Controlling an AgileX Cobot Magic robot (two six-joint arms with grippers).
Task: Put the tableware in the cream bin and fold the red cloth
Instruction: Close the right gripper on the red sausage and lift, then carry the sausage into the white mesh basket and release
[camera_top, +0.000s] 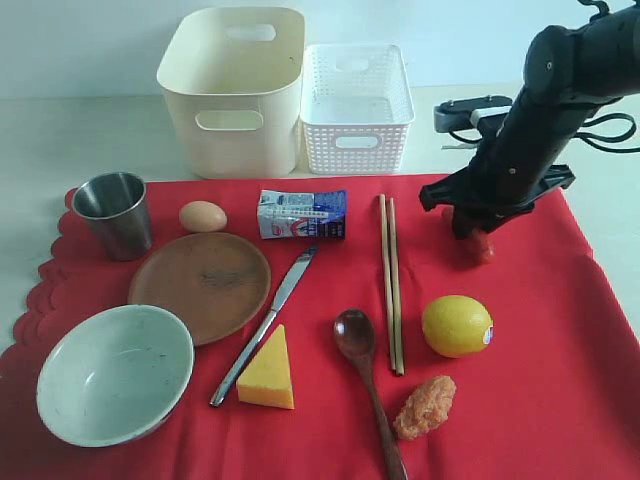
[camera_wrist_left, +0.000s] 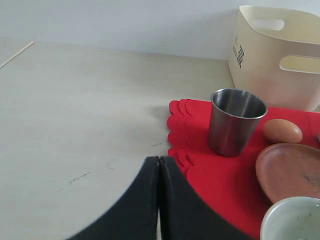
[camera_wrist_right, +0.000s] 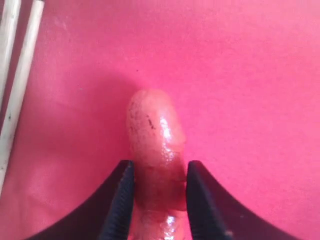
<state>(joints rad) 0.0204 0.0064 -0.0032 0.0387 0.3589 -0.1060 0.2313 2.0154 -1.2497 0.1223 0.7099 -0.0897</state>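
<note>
Right gripper (camera_wrist_right: 159, 172) is pinching the sausage (camera_wrist_right: 155, 125) near its middle, a jaw against each flank, low over the red cloth (camera_top: 540, 360) at its far right side. Left gripper (camera_wrist_left: 159, 200) is pressed together with nothing in it, hovering over bare table just beside the cloth's scalloped edge.

The sausage skin looks glossy and rounded, so it could swivel or squirt out when lifted and roll toward the chopsticks (camera_top: 391, 285) near it. The fingertips are in sight on either side of the sausage, and they have not caught a pinch of cloth. If they had, a lift would drag the fabric and disturb whatever stands on it. The sausage is food, not tableware, so dropping it in the cream bin (camera_top: 232, 120) would be a mistake.

The cream bin stands off the cloth at the back, and what shows of its inside looks empty. So does the white lattice basket (camera_top: 356, 130) just beside it. The steel cup (camera_top: 115, 215) and the bowl (camera_top: 115, 372) hold nothing. Together with the plate (camera_top: 200, 285), knife (camera_top: 268, 322), spoon (camera_top: 365, 380) and chopsticks, they all lie on the cloth, none yet binned, and the cloth is spread flat.
</note>
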